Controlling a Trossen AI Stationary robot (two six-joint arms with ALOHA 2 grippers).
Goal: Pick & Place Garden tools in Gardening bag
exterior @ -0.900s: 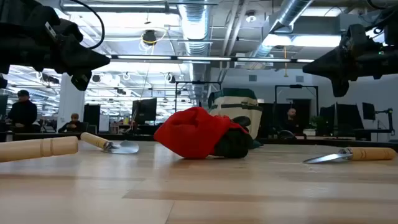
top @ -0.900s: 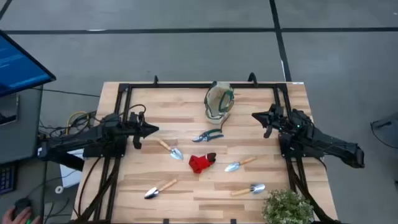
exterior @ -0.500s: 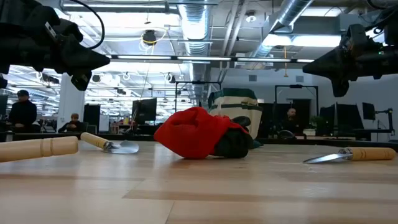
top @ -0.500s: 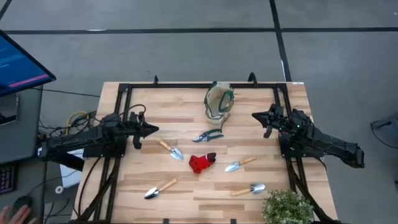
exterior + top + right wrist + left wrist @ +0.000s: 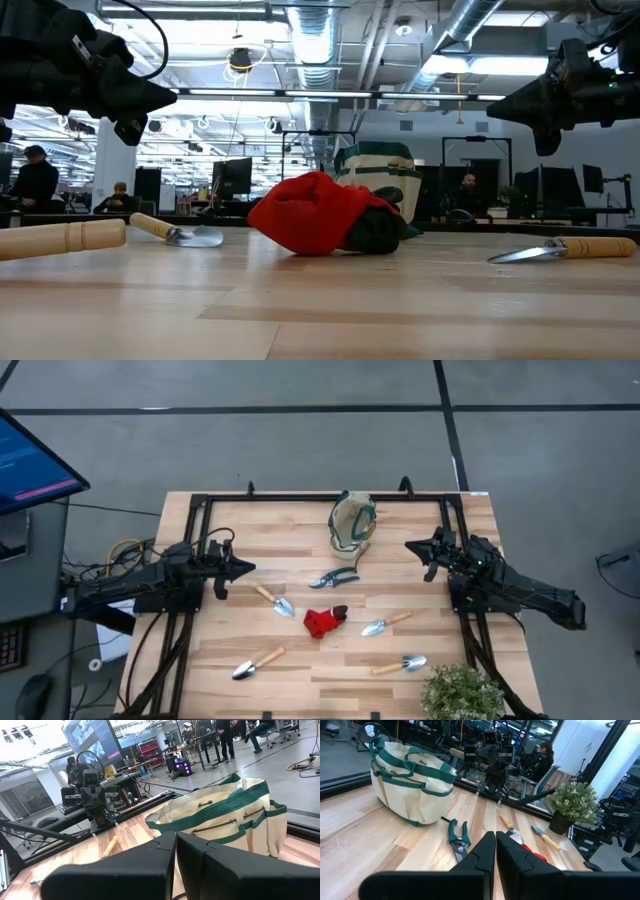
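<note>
The beige gardening bag [image 5: 351,523] with green trim stands upright on its base at the table's far middle; it also shows in the left wrist view [image 5: 410,777] and the right wrist view [image 5: 230,820]. The teal pruning shears [image 5: 335,578], a red-and-black glove [image 5: 323,620] and several wooden-handled trowels and forks [image 5: 273,600] [image 5: 386,624] [image 5: 258,663] [image 5: 399,664] lie flat on the table. My left gripper [image 5: 250,569] is shut and empty, raised at the left. My right gripper [image 5: 408,546] is shut and empty, raised at the right.
A leafy potted plant [image 5: 462,693] stands at the table's near right corner. A black frame rail [image 5: 320,498] runs along the far edge. People and desks show in the room behind the table [image 5: 38,180].
</note>
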